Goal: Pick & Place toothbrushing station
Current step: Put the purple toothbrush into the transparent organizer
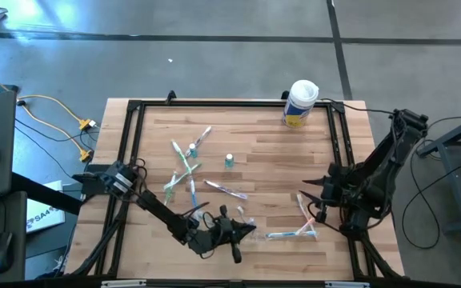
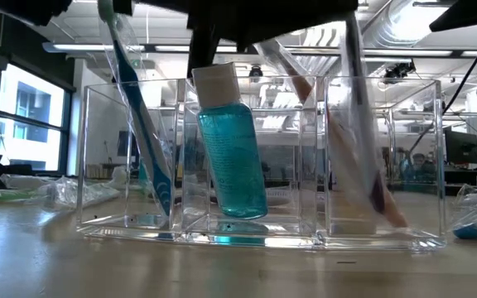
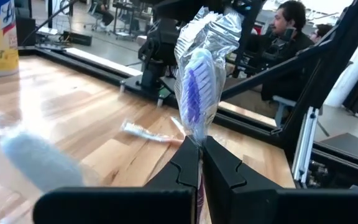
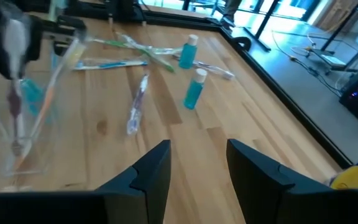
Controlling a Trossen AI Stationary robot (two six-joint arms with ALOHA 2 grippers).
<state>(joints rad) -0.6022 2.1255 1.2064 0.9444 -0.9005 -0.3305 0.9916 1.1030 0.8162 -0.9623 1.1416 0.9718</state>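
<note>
Purple-bristled wrapped toothbrush [image 3: 197, 93] pinched in closed left gripper [image 3: 201, 163], handle already inside clear holder [image 2: 255, 157]. Next: release. Right gripper [image 4: 197, 163] half open, empty, waiting beside table's right edge.

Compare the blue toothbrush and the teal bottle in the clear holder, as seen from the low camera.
The blue toothbrush is thin and sticks up well past the rim of the clear holder; the teal bottle is stout and only its white cap clears the rim. The toothbrush sits in the end compartment, the bottle in the middle one. The toothbrush is wrapped in clear film; the bottle looks bare. Both lean rather than stand upright.
</note>
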